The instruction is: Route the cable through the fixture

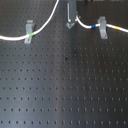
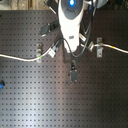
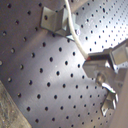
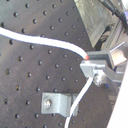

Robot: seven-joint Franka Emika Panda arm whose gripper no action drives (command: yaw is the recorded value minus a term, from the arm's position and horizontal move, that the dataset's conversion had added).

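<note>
Gripping the cable right now: in both wrist views the jaws are clamped shut on the white line, with one stretch running away across the tabletop and the other dropping past a small grey bracket just beside it. I can't tell from the wrist views which clip that bracket is.

Out wide in the first exterior view, the cable comes in low from the first exterior view's left and crosses the foot of the leaning clip, with its green band sitting right there. It then sweeps up in a big arc out of the top of the picture. On the far side of the jaws it slopes down to the upright clip, blue band just before it, yellow band just after. Whether the line is seated inside the leaning clip or only lying against its foot is too small to call.

On handling, this looks like a light, floppy line. It sags and curves wherever it isn't held, so it should follow the jaws easily but won't push; it needs to be led under a little tension. It's thin and smooth-looking too, so it may slide through a loose pinch. To my eye the best place to hold it is close to the stretch that has to enter the slot. That keeps the free length short and stops it bowing aside. Pull too hard and it could drag out of the clips it already touches.
</note>
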